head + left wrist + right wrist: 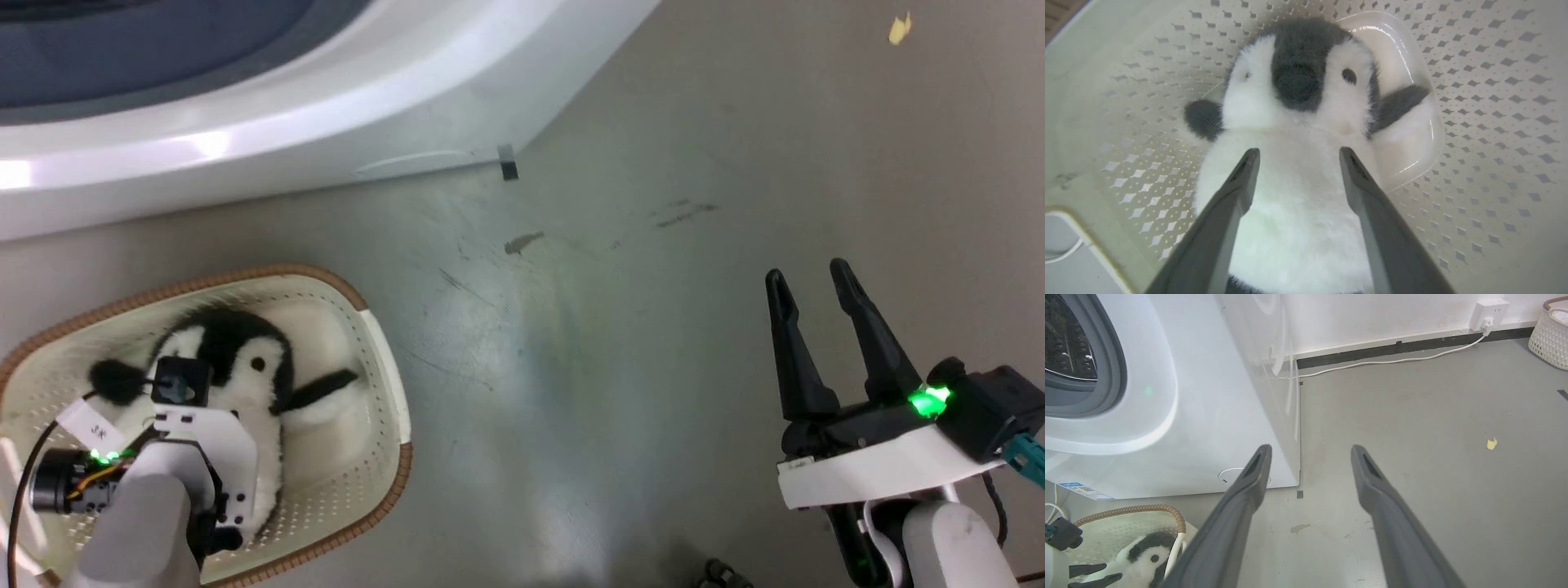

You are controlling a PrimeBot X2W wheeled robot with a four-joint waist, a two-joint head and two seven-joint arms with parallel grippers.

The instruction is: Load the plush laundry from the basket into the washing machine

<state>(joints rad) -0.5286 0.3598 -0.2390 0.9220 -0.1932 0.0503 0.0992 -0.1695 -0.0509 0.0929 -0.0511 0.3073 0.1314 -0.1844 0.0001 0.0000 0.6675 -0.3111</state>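
The plush laundry lies face-up in the basket, beneath the left gripper.
Its jaws stand apart astride the white belly: best lower further, then close squarely on the middle. The right gripper is open, idle.

the plush laundry was white on belly and cheeks, with a charcoal stripe down the forehead, a black beak patch, black flippers and small dark eyes. the basket was cream-white, its walls patterned with rows of small diamond holes, its rim brown and braided. the washing machine was glossy white with a grey door seal. the floor was dull grey with dark scuffs and a yellow scrap. the left gripper and right gripper had dark grey fingers; a green light glowed on the right one's base.
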